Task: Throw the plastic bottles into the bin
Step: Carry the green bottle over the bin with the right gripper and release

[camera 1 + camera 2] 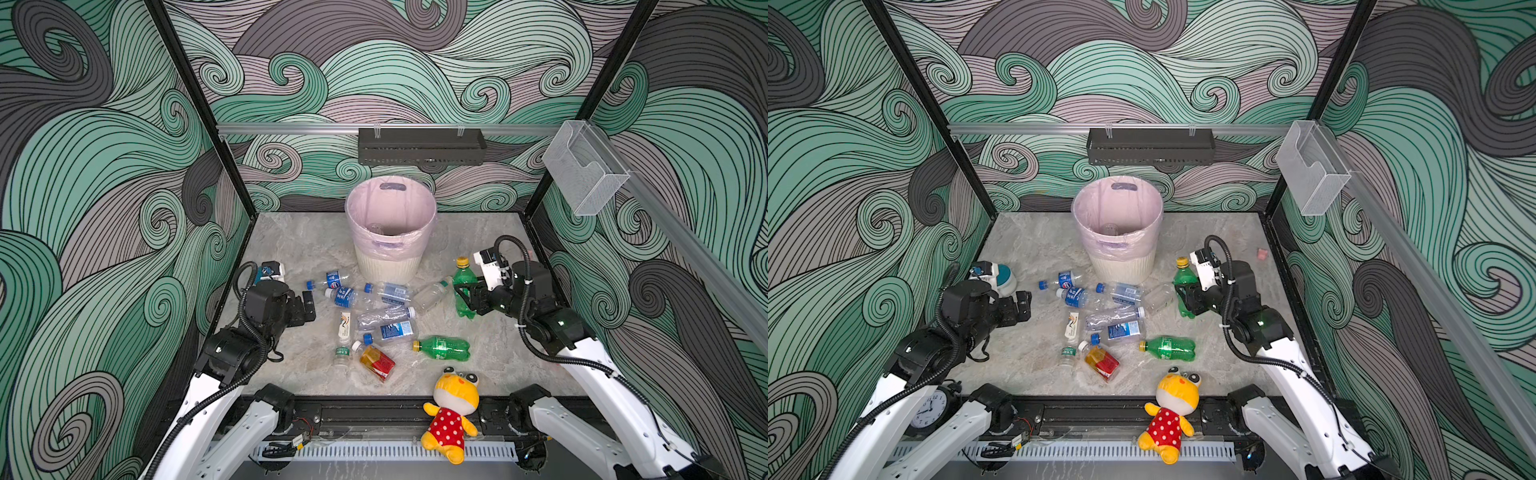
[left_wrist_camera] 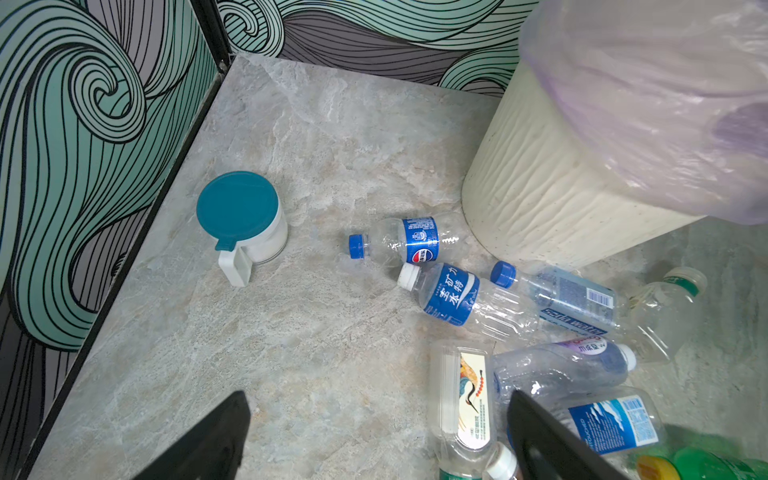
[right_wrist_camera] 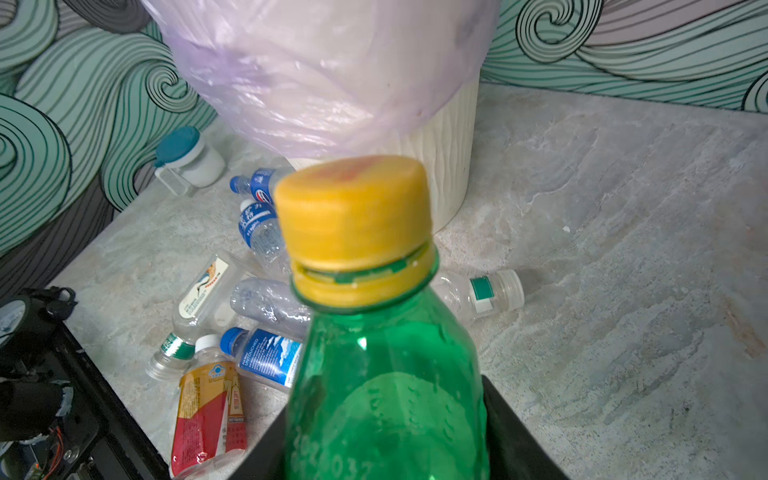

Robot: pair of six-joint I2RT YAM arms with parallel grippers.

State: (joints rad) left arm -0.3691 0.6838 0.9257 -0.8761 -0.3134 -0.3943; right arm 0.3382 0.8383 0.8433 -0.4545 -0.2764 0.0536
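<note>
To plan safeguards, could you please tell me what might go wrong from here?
The right gripper pinches the green bottle by its smooth round body, so it may slip or tip. The bin stands tall; the bottle could strike its rim. The clear bottle lying right beside could get knocked away.

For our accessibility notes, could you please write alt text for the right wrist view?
A green plastic bottle with a yellow cap fills the view, gripped between the black fingers of the right claw. Behind it stands the cream ribbed bin lined with a pink bag, with clear plastic bottles scattered on the grey marbled table beside it.
</note>
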